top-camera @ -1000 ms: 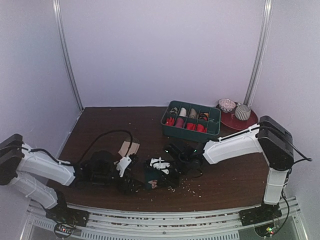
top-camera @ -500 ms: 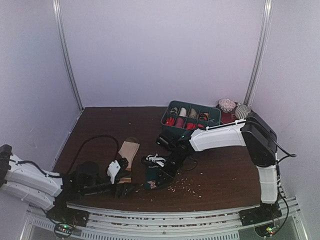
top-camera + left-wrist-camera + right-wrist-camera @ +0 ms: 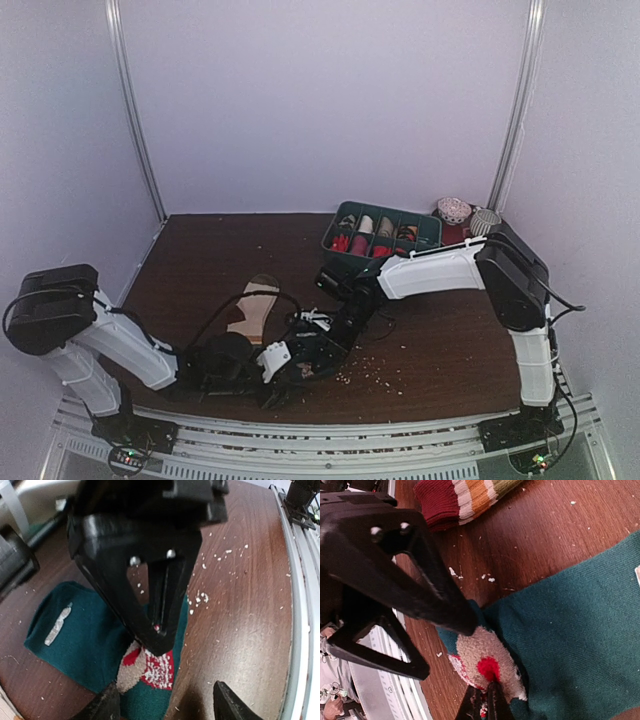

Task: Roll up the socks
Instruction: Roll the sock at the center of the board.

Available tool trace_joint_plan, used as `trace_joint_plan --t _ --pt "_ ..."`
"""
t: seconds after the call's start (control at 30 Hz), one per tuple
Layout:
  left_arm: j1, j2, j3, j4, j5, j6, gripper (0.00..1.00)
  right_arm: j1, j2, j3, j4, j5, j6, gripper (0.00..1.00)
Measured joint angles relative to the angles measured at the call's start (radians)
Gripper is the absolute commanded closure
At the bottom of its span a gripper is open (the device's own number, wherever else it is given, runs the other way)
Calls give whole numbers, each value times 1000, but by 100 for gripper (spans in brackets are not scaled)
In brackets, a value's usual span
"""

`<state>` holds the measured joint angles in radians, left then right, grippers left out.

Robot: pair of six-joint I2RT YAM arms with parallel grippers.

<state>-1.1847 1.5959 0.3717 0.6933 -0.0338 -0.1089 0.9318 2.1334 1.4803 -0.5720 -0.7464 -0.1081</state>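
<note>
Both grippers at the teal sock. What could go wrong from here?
1. Collision: the open left gripper sits right beside the right gripper at the same end of the teal sock; closing may knock them together.
2. Slip: the right gripper pinches only the sock's patterned tip, so it may pull free or drag the sock.
3. The striped sock lies apart and may be left out of the roll.
</note>
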Motion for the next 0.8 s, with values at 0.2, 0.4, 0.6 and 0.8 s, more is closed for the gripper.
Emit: trace_joint_plan --t 0.2,0.4,0.6,0.8 --pt "0 67 3 43 -6 4 46 -2 0 -12 5 -19 0 97" --pt "0 127 32 71 -13 7 70 -3 -2 -24 10 -36 0 97" --pt "0 133 33 84 -15 3 100 -7 -2 -28 10 -47 0 97" --pt "0 137 45 74 -6 -11 100 -13 -3 -30 -1 -52 0 94"
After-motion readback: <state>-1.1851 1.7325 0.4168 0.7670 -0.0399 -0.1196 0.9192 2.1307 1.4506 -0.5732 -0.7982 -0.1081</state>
